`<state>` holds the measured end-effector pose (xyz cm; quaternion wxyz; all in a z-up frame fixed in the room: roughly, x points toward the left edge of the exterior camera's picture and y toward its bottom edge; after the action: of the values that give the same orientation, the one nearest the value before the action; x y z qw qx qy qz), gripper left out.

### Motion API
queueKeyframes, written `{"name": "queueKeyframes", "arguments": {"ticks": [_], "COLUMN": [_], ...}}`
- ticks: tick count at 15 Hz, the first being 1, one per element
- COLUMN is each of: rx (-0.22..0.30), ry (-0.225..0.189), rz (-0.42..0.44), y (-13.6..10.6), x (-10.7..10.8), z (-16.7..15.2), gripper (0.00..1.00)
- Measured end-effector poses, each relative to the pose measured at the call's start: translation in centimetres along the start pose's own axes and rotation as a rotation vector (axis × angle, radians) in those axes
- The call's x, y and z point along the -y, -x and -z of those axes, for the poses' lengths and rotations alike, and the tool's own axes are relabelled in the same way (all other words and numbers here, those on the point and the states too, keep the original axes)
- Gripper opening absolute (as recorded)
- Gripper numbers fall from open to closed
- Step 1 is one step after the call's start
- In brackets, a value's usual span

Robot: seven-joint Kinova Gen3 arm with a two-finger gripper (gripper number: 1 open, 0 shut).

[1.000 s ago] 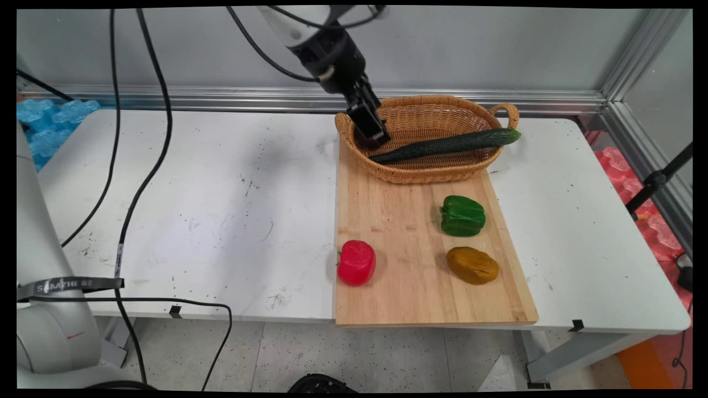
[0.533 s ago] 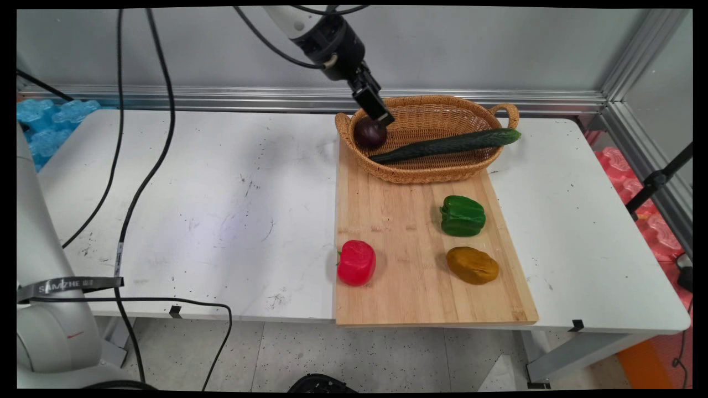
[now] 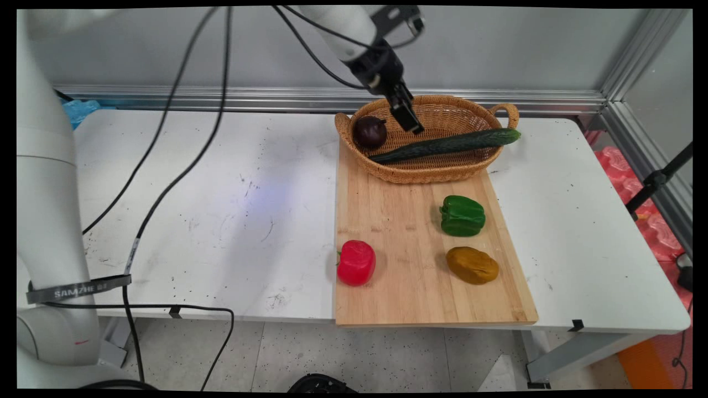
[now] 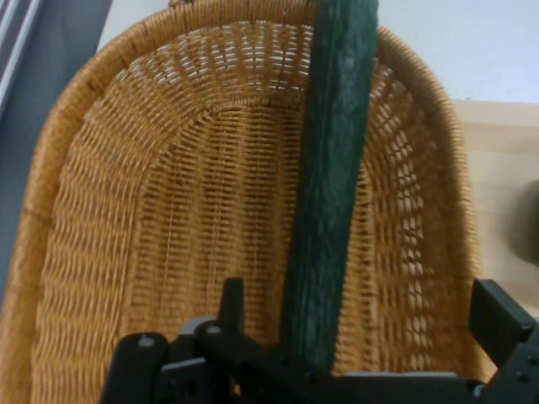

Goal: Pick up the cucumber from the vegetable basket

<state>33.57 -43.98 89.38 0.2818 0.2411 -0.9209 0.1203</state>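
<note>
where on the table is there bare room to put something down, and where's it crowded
The table left of the cutting board is bare. So is the board's middle, between the red pepper and green pepper. The basket is crowded: onion, cucumber, and the open end effector above them.

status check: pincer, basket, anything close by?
Pincer open, empty, above wicker basket. Cucumber directly below it, one end over the rim. Purple onion in the basket's left end, apart from pincer.
</note>
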Motion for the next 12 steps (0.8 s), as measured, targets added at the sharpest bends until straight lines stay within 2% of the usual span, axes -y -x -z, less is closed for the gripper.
{"name": "queueKeyframes", "arguments": {"ticks": [3,9,12], "rx": [0.014,0.037,0.043], "ry": [0.015,0.038,0.05], "rz": [-0.041,-0.086,-0.103], "y": [-0.6,-1.2,-1.4], "x": [0.7,1.7,2.0], "z": [-4.3,-10.4,-12.4], "gripper": [1.0,1.0,1.0]}}
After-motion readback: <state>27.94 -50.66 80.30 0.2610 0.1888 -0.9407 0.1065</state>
